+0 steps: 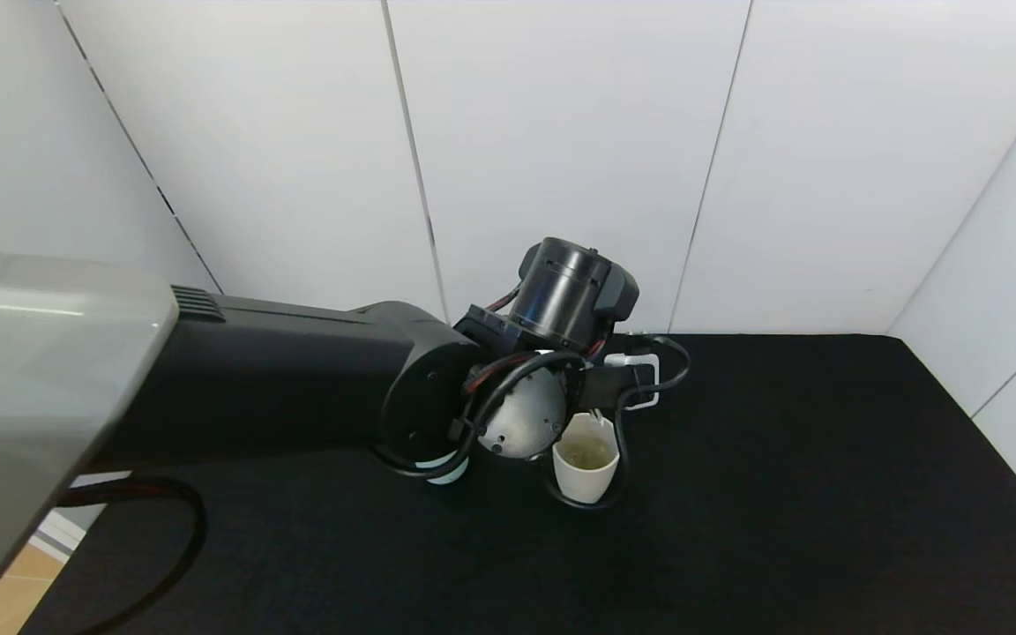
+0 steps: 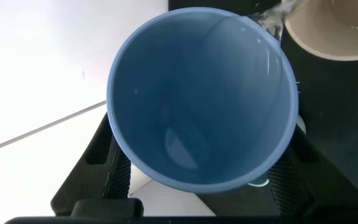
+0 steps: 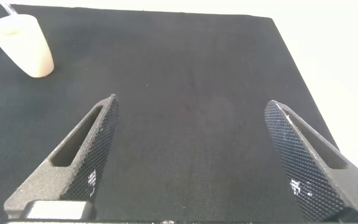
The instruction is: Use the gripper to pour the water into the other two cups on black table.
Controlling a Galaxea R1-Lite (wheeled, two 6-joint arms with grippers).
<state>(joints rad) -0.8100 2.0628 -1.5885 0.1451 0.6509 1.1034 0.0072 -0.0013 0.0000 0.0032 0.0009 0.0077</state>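
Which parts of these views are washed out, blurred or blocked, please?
Head view: the left arm's bulk hides the left gripper and most of the teal cup. Left wrist view: the blue cup fills the frame against a blown-out white background. Right wrist view: far wall overexposed, open right gripper sharp.

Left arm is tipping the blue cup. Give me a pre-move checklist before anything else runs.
1. Grip: left hand has fingers on both sides of the blue cup. Ok.
2. Aim: the blue cup's lip is by the cream cup rim, with a thin stream there. Ok.
3. Cream cup upright, with liquid inside. Ok.
4. Teal cup fill level: mostly hidden under the left arm. Cannot tell.
5. Water left in the blue cup: cannot tell.
6. Right hand open over bare black table, away from the cups. Ok.
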